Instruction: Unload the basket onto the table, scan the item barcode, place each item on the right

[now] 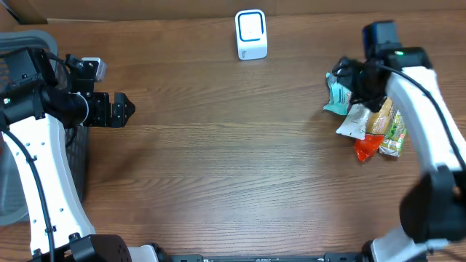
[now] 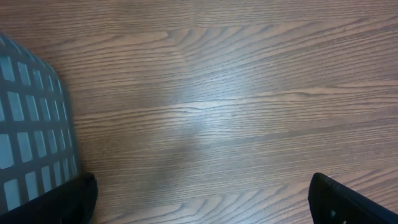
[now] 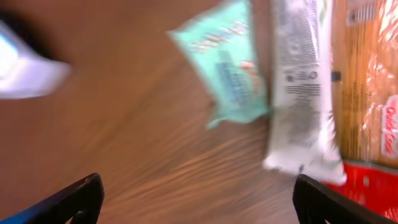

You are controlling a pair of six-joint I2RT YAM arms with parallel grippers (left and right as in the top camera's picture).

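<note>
A white and blue barcode scanner (image 1: 251, 34) stands at the table's back middle. A pile of snack packets lies at the right: a teal packet (image 1: 336, 96), a white one (image 1: 353, 121), a tan one (image 1: 380, 115) and a red one (image 1: 367, 148). My right gripper (image 1: 344, 78) hovers over the pile's teal end, open and holding nothing. In the blurred right wrist view the teal packet (image 3: 227, 59) and the white packet (image 3: 298, 87) lie flat ahead of the right gripper (image 3: 199, 205). My left gripper (image 1: 120, 109) is open at the far left over bare wood, and the left wrist view shows nothing between its fingers (image 2: 336, 199).
A grey mesh basket (image 1: 14, 44) stands at the left edge beside the left arm, and its wall (image 2: 31, 124) shows in the left wrist view. A green packet (image 1: 395, 138) lies at the pile's right side. A blurred white object (image 3: 25, 71) sits at the left of the right wrist view.
</note>
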